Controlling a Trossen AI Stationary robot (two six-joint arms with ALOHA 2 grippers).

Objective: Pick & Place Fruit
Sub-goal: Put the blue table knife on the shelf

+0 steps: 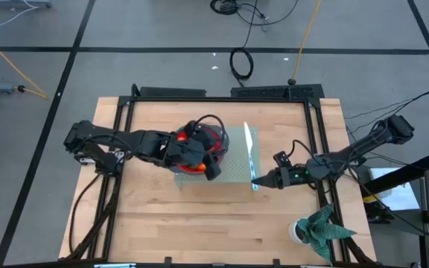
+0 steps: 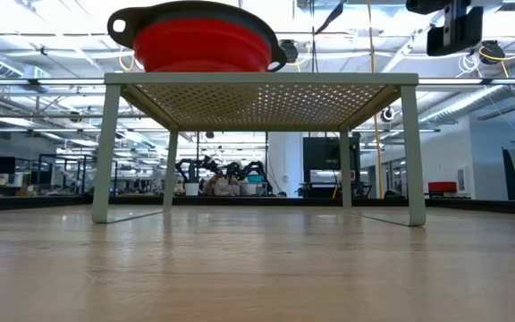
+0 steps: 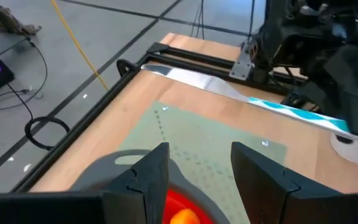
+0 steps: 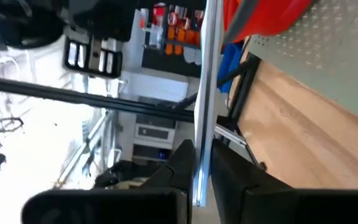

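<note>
Overhead, left claw [image 3: 194, 180] parted above red ribbed bowl [image 2: 202, 40], right claw [image 4: 202, 171] pinching flat steel knife [image 4: 205, 87].

Orange fruit [image 3: 184, 216] lies inside the red bowl [image 2: 202, 43].

A wooden bench [image 1: 199, 223] stands on a grey floor [image 1: 125, 30] crossed by dark lines, with black and yellow cables [image 1: 240, 63] trailing beyond its far edge. Level across it, a bright hall shows desks, monitors [image 2: 325, 161] and ceiling lights.
</note>
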